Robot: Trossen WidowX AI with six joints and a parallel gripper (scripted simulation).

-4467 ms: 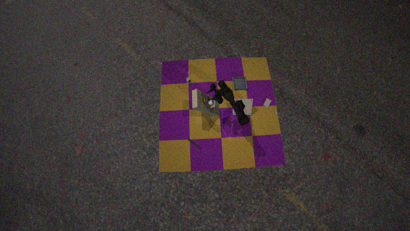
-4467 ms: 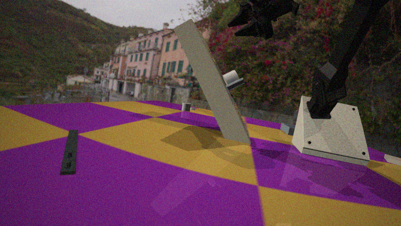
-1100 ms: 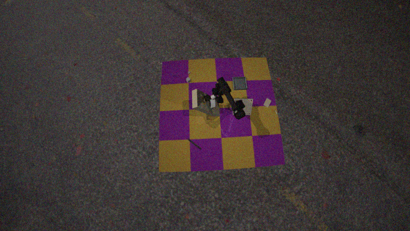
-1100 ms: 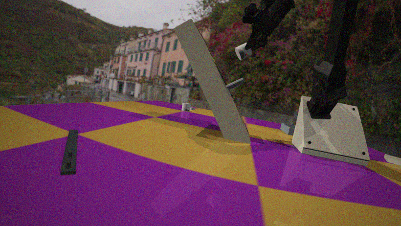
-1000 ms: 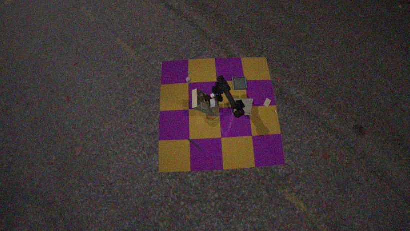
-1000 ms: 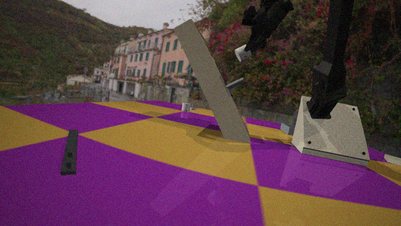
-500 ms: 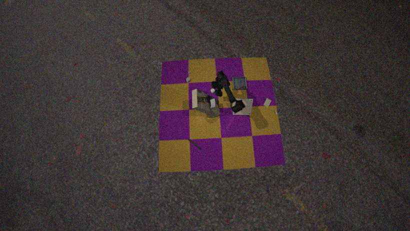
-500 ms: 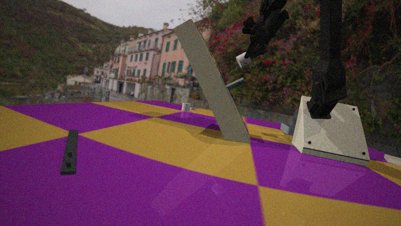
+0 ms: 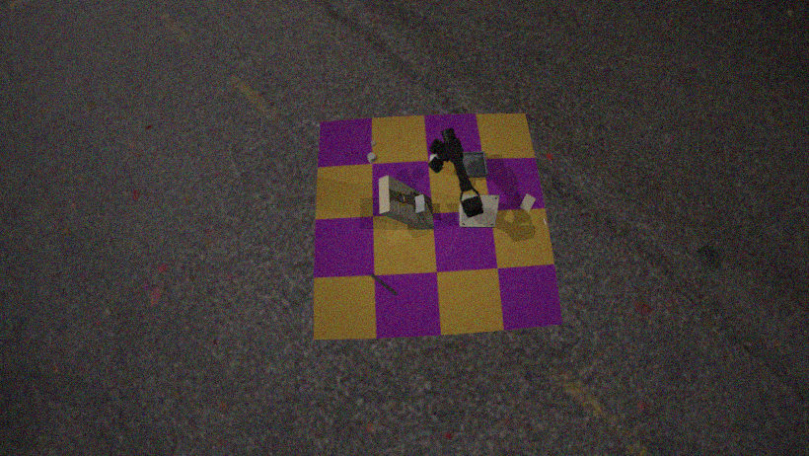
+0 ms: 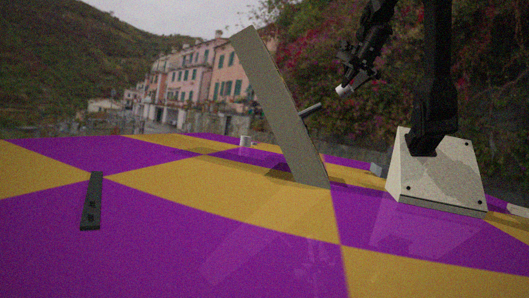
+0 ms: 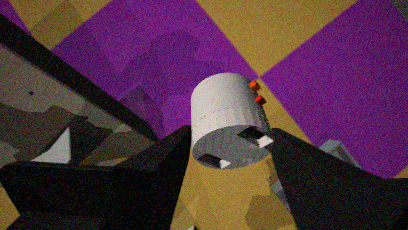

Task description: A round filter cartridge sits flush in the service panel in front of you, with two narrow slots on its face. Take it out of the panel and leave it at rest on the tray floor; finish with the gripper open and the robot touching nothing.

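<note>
The jaws grip the white filter cartridge (image 11: pixel 227 117) by its slotted face, held in the air, the checkered table (image 11: pixel 310 40) well below and the tray (image 9: pixel 474 164) beside.

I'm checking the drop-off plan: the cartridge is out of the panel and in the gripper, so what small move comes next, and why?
Probably carry it sideways toward the tray. The gripper is shut on the cartridge, held high above the checkered mat, clear of the panel; the tray lies beside the arm, so lowering now would miss it.
</note>
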